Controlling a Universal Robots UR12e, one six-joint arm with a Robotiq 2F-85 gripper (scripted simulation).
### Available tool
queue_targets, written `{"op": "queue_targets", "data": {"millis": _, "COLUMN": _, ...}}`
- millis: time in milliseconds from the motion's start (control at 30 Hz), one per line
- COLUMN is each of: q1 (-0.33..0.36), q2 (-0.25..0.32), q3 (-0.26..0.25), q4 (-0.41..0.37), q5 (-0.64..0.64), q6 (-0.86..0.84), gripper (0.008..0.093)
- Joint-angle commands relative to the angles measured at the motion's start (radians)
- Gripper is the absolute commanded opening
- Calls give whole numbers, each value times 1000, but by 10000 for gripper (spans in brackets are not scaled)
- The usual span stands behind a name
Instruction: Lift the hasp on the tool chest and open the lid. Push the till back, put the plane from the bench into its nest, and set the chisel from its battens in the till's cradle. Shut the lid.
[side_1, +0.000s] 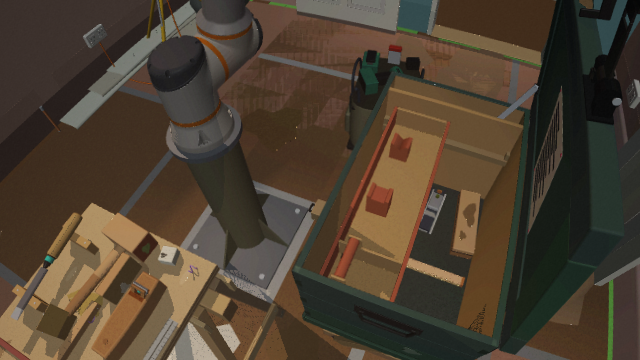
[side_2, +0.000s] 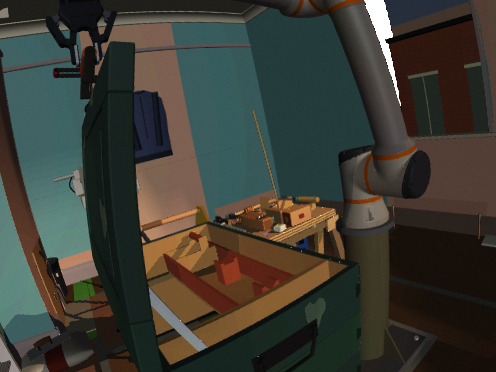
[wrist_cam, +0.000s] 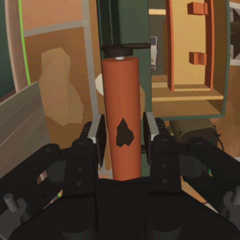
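Note:
The green tool chest (side_1: 400, 250) stands open, its lid (side_2: 107, 210) raised upright. An orange cylindrical handle (wrist_cam: 122, 117) sticks up from the lid's top edge, and my gripper (wrist_cam: 123, 136) is up there with its fingers open on either side of it, holding nothing. Inside the chest the orange-sided till (side_1: 395, 200) holds two orange cradle blocks (side_1: 379, 199) and sits toward the chest's left side. The dark floor lies to its right. The wooden plane (side_1: 127, 312) and the chisel (side_1: 47, 260) lie on the bench at lower left.
The robot's pedestal (side_1: 225, 195) stands between the bench (side_1: 95, 290) and the chest. A dark canister with green fittings (side_1: 362, 100) stands behind the chest. A wall is close behind the raised lid.

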Motion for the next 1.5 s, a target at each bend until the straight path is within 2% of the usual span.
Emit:
{"op": "queue_targets", "data": {"millis": 0, "q1": 0, "q2": 0, "q3": -13, "q4": 8, "q5": 0, "q6": 0, "gripper": 373}}
{"op": "queue_targets", "data": {"millis": 267, "q1": 0, "q2": 9, "q3": -74, "q4": 60, "q5": 0, "q6": 0, "gripper": 373}}
{"op": "queue_targets", "data": {"millis": 333, "q1": 0, "q2": 10, "q3": -75, "q4": 62, "q5": 0, "q6": 0, "gripper": 373}}
{"op": "queue_targets", "data": {"millis": 533, "q1": 0, "q2": 10, "q3": -75, "q4": 62, "q5": 0, "q6": 0, "gripper": 480}}
{"op": "queue_targets", "data": {"millis": 933, "q1": 0, "q2": 5, "q3": -70, "q4": 61, "q5": 0, "q6": 0, "gripper": 480}}
{"op": "queue_targets", "data": {"millis": 1133, "q1": -4, "q2": -48, "q3": -7, "q4": 50, "q5": 0, "q6": -4, "gripper": 480}}
{"op": "queue_targets", "data": {"millis": 1467, "q1": -18, "q2": -230, "q3": 190, "q4": 35, "q5": 0, "q6": -19, "gripper": 480}}
